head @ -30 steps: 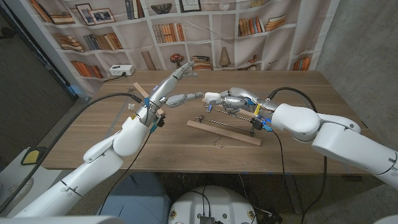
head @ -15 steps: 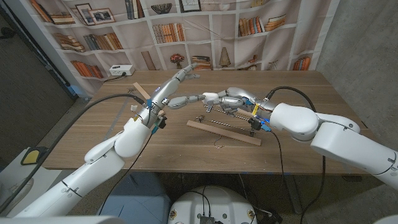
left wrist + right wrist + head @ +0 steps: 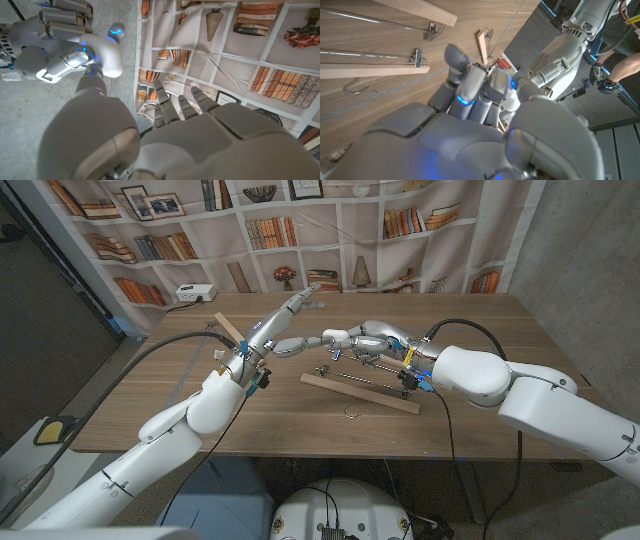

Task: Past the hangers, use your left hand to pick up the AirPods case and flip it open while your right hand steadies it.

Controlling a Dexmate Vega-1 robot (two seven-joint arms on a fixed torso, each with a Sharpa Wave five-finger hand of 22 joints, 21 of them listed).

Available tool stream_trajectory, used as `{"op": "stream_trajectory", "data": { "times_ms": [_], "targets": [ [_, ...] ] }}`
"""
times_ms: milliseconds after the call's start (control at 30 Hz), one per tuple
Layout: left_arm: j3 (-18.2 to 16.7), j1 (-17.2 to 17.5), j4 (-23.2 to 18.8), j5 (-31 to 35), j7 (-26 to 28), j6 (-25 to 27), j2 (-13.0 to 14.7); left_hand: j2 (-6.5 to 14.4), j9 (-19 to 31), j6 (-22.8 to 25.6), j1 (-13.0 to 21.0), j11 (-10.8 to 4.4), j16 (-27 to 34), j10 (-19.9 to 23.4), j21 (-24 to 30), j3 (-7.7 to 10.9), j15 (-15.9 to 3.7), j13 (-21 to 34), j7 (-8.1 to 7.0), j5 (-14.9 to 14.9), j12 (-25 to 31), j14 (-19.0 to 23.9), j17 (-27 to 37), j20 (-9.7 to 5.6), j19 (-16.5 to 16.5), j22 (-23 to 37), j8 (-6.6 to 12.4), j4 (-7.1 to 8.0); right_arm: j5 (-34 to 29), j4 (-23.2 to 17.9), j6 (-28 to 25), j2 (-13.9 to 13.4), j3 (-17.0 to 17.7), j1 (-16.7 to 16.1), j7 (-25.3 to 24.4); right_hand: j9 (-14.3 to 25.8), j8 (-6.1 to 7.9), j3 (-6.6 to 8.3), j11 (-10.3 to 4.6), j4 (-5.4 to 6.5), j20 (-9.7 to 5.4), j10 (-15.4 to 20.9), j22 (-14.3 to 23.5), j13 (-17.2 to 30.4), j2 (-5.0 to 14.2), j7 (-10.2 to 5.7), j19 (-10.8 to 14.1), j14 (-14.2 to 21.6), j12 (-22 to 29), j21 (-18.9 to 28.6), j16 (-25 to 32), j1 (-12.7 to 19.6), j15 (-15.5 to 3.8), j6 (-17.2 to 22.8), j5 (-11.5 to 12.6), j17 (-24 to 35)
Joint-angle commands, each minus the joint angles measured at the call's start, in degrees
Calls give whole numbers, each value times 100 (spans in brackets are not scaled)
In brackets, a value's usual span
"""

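Reaching out above the table [image 3: 200,405], the left hand [image 3: 290,330] is held with its fingers spread and nothing in them. The AirPods case [image 3: 338,336], small and white, is gripped by the curled right hand [image 3: 375,340], just past the wooden hangers [image 3: 360,385]. One left fingertip is seen touching the case.

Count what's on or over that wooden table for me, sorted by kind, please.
Light wooden hangers with metal hooks and clips: 3
Small white rounded case, between the two hands: 1
Robot hands, left robot hand and right robot hand: 2
White box, at the table's back left corner: 1
Total: 7
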Motion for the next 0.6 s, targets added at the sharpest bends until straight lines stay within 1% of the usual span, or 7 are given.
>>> {"op": "stream_trajectory", "data": {
  "times_ms": [33, 400, 433, 600],
  "targets": [
    [1, 40, -5, -29, 13, 30, 34, 19, 34, 44, 86, -4, 27, 27, 6, -10, -36, 32, -15, 31, 22, 29, 14, 35, 35, -2, 16, 0, -34, -55, -35, 7, -31, 0, 7, 23, 29, 118, -23, 128, -329, 27, 3, 31, 339, 50, -28, -13, 27, 1, -26, 310, -4, 1265, 33, 4],
    [-52, 138, -45, -23, 82, 46, 55, 43, 35, 50, 114, -6, 27, 38, 10, -15, -38, 37, -17, 56, 26, 33, 14, 28, 48, -2, 18, 5, -123, -130, -40, 9, -91, 3, 22, 24, 29, 117, -25, 132, -330, 0, 26, 31, 342, 58, 4, -15, 16, 30, -26, 308, -3, 1262, 32, 4],
    [-52, 138, -45, -21, 84, 47, 55, 46, 35, 50, 116, -7, 28, 42, 10, -16, -39, 37, -22, 59, 28, 37, 14, 26, 49, -2, 18, 6, -124, -130, -40, 10, -90, 2, 23, 24, 32, 117, -25, 131, -329, -5, 2, 20, 341, 56, -34, -16, 7, 0, -26, 308, -4, 1270, 32, 5],
    [-121, 204, -53, -54, 136, 29, 54, 55, 35, 53, 125, -8, 30, 44, 11, -20, -39, 39, -22, 69, 28, 45, 14, 20, 52, -1, 19, 10, -163, -136, -71, 24, -134, 26, 39, 24, 31, 116, -25, 132, -330, 6, -22, 29, 342, 53, -38, -19, 16, -12, -26, 308, -3, 1263, 31, 5]
  ]
}}
